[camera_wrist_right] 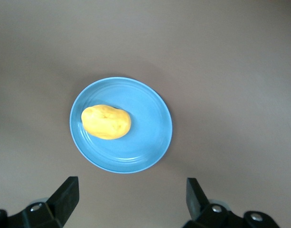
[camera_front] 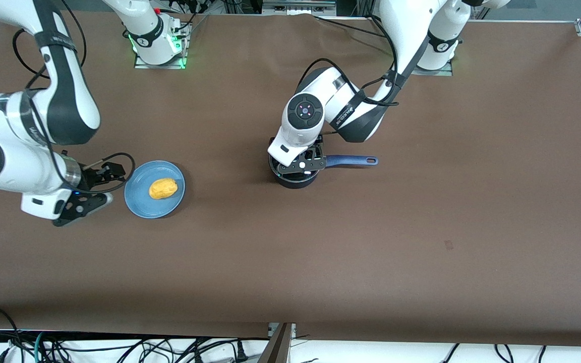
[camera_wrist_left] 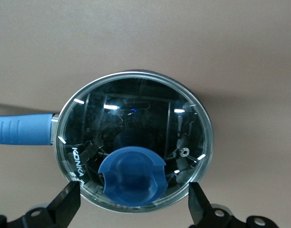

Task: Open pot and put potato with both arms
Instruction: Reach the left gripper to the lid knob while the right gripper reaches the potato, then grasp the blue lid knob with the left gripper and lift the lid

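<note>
The black pot (camera_front: 293, 180) stands mid-table with its blue handle (camera_front: 352, 161) pointing toward the left arm's end. A glass lid (camera_wrist_left: 136, 118) with a blue knob (camera_wrist_left: 132, 176) covers it. My left gripper (camera_front: 304, 169) hangs low over the lid, open; in the left wrist view (camera_wrist_left: 133, 205) its fingers stand wide on either side of the knob without touching it. The yellow-orange potato (camera_front: 163, 188) lies on a light-blue plate (camera_front: 139, 199). My right gripper (camera_front: 100, 187) is open and empty over the table beside the plate, toward the right arm's end. The right wrist view (camera_wrist_right: 131, 197) shows the potato (camera_wrist_right: 106, 122) on the plate (camera_wrist_right: 147, 130).
The brown table (camera_front: 371, 252) stretches wide nearer the front camera and toward the left arm's end. The arm bases stand along the table's edge farthest from the front camera.
</note>
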